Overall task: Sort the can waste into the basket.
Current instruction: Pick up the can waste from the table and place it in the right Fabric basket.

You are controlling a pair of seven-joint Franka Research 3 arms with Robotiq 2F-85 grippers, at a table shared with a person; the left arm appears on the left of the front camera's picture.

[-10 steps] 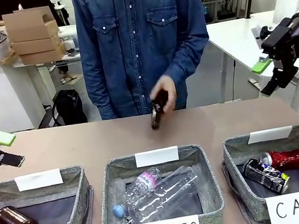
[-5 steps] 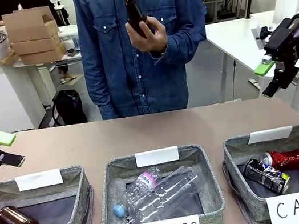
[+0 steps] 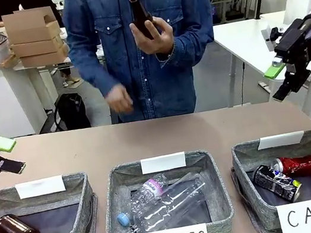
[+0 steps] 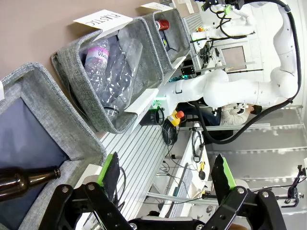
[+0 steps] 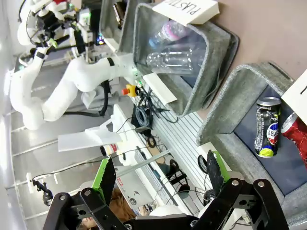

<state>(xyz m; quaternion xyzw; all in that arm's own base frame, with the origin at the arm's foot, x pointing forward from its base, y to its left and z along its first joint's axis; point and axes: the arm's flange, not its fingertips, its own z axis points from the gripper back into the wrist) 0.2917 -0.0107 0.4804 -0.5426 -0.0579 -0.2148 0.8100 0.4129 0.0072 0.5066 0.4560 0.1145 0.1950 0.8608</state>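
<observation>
Both cans lie inside the basket signed "CAN" [image 3: 245,161]: the red can [image 3: 301,165] at the back, the dark can with the blue-red logo [image 3: 276,182] just in front. The left gripper [image 3: 1,157] and right gripper [image 3: 277,80] hang above the table, jaws apart, holding nothing. The person's hand [image 3: 153,32] holds a brown glass bottle [image 3: 139,15] upright

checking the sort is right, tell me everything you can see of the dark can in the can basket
The small dark and silver metal drink can is dented and carries a blue-red logo. It lies on its side on the dark floor of the grey woven-fabric basket signed "CAN", towards its left half, its long side beside the shiny red can. No claw or hand touches it.
</observation>
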